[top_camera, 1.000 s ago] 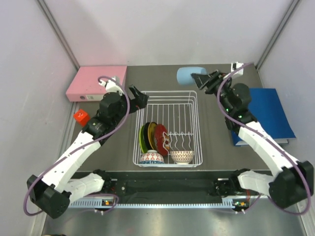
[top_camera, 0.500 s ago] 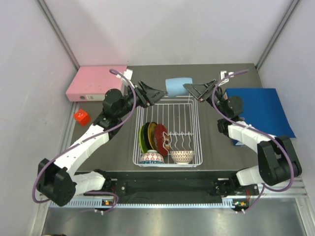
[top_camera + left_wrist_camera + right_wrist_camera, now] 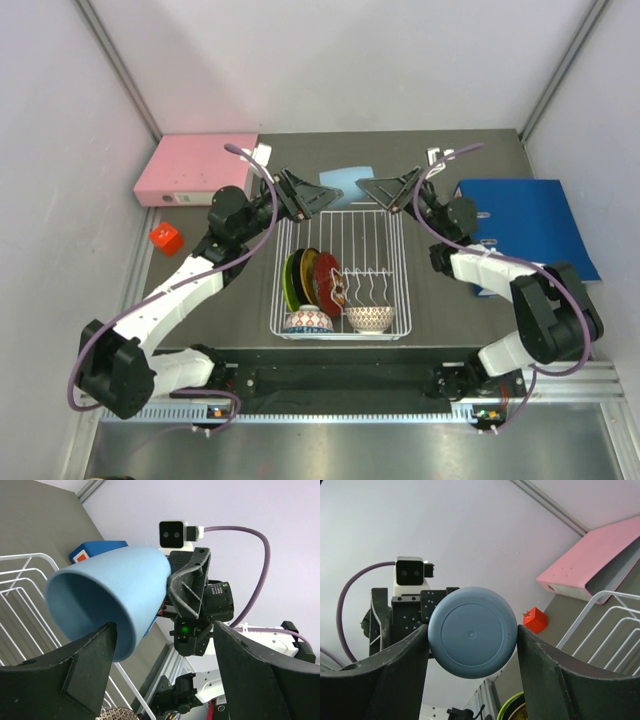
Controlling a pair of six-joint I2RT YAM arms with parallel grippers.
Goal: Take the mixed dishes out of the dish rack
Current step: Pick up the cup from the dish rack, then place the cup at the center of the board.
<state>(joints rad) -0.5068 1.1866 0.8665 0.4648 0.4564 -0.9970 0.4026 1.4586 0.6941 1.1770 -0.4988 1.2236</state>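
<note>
My right gripper (image 3: 378, 190) is shut on the base of the pale blue cup (image 3: 345, 183) and holds it on its side in the air over the far edge of the white wire dish rack (image 3: 403, 262). In the right wrist view the cup's round base (image 3: 472, 632) sits between my fingers (image 3: 385, 680). My left gripper (image 3: 318, 197) is open, facing the cup's mouth (image 3: 107, 602), its left finger (image 3: 75, 675) just inside the rim. In the rack stand a lime green plate (image 3: 291, 280), a dark red plate (image 3: 326, 278), a blue patterned bowl (image 3: 307, 320) and a beige patterned bowl (image 3: 370, 318).
A pink binder (image 3: 195, 168) lies at the back left with a small red cube (image 3: 165, 238) in front of it. A blue binder (image 3: 535, 230) lies at the right. Both arms reach inward over the rack's far end.
My right gripper has carried the cup left from the back right to above the rack's far edge. My left gripper has swung in and now faces the cup's mouth.
</note>
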